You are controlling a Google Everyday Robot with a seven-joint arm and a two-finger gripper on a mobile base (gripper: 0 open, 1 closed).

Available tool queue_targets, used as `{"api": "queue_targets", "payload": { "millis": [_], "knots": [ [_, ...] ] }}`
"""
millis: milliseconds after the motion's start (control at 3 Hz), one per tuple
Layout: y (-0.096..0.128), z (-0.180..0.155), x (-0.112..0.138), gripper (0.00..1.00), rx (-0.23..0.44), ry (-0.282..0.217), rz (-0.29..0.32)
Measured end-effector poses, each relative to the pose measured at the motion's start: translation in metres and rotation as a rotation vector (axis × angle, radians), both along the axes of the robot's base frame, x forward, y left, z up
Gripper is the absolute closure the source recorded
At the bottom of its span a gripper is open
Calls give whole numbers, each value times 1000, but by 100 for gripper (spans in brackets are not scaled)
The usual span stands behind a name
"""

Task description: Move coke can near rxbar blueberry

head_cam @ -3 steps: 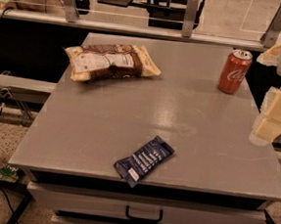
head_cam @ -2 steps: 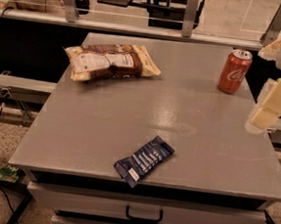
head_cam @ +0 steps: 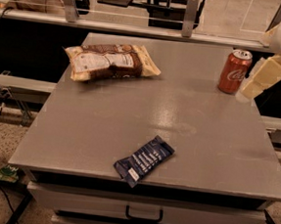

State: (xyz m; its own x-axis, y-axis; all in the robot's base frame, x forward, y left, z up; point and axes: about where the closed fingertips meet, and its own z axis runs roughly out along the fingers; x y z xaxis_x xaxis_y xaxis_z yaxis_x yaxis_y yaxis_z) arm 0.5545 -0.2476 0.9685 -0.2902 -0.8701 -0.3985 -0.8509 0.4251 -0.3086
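The coke can point(head_cam: 235, 71), red-orange with a silver top, stands upright near the far right edge of the grey table point(head_cam: 104, 130). The rxbar blueberry point(head_cam: 144, 160), a flat dark blue wrapper with white lettering, lies at the table's front edge, a little right of centre. My gripper point(head_cam: 258, 80), cream-coloured, hangs at the right edge of the view, just right of the can and close beside it. The can and the bar are far apart.
A tan-and-brown snack bag point(head_cam: 110, 62) lies at the far left of the table. A drawer with a handle point(head_cam: 144, 214) sits under the front edge. Metal frames and a rail point(head_cam: 138, 30) stand behind the table.
My gripper has moved left and farther back, from the table's right edge toward the coke can. The can, the bar and the bag have not moved.
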Motion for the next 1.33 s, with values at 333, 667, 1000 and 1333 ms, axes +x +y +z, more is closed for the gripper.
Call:
{"api": "queue_targets", "payload": {
  "millis": [333,667,1000,1333],
  "knots": [
    [-16,-1,29,0,43,-33,-39],
    [-31,-8,57,0,85,-46,-87],
    [-42,-23,84,0,128,-32,-131],
    [-46,-46,113,0,172,-3,-165]
  ]
}}
